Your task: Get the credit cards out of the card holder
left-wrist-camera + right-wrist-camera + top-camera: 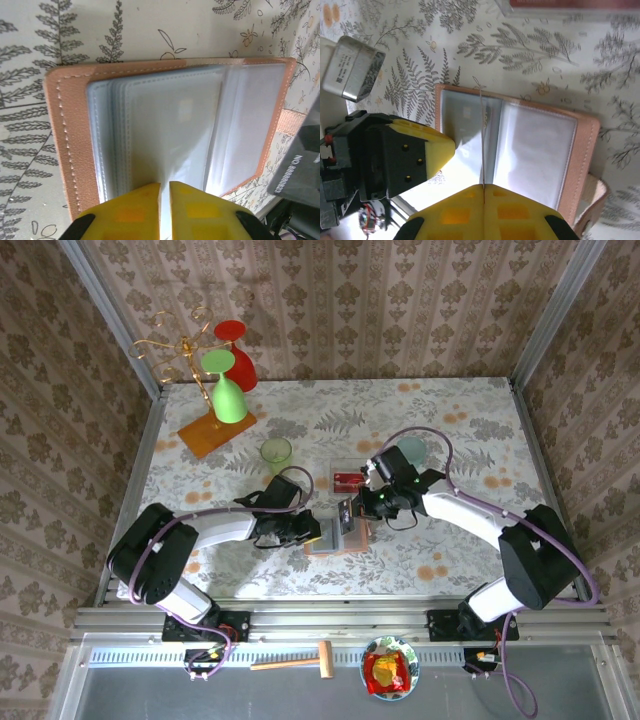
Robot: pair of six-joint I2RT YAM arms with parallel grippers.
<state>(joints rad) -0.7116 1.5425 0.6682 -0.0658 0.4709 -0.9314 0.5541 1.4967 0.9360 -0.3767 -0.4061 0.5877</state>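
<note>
The card holder lies open mid-table, tan-orange leather with clear grey-blue sleeves. My right gripper is shut on a thin credit card that stands edge-on over the holder's fold. The same card shows as a dark plate with white numbers at the holder's right edge. My left gripper sits at the holder's left half, its yellow fingers only a narrow slit apart, with a clear sleeve running into the slit. From above, the left gripper and right gripper are apart over the holder.
A clear plastic box with a red card lies just behind the holder. Farther back stand a pale green cup, a teal cup and a gold rack on an orange base with green and red glasses.
</note>
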